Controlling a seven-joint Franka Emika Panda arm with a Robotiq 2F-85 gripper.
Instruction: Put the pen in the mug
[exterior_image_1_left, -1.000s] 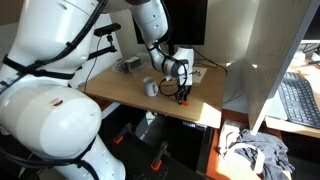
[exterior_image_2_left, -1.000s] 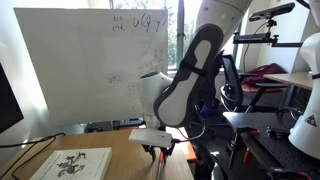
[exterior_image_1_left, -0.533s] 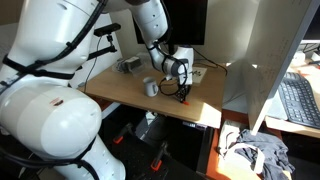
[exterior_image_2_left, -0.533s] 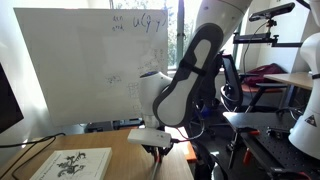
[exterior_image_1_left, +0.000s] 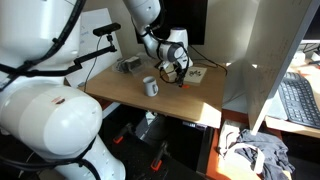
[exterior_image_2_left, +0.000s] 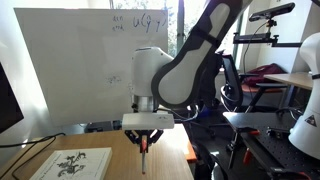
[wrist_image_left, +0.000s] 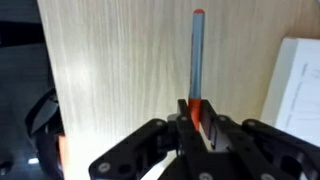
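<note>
Pen (wrist_image_left: 197, 55) clamped upright in the narrowed tool (wrist_image_left: 197, 118), aloft near the mug (exterior_image_1_left: 150, 87)

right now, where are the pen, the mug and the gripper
pen (wrist_image_left: 198, 55), wrist view, middle of its shaft
mug (exterior_image_1_left: 150, 88), an exterior view, its outer wall
gripper (exterior_image_2_left: 144, 139), an exterior view, between its fingertips
</note>
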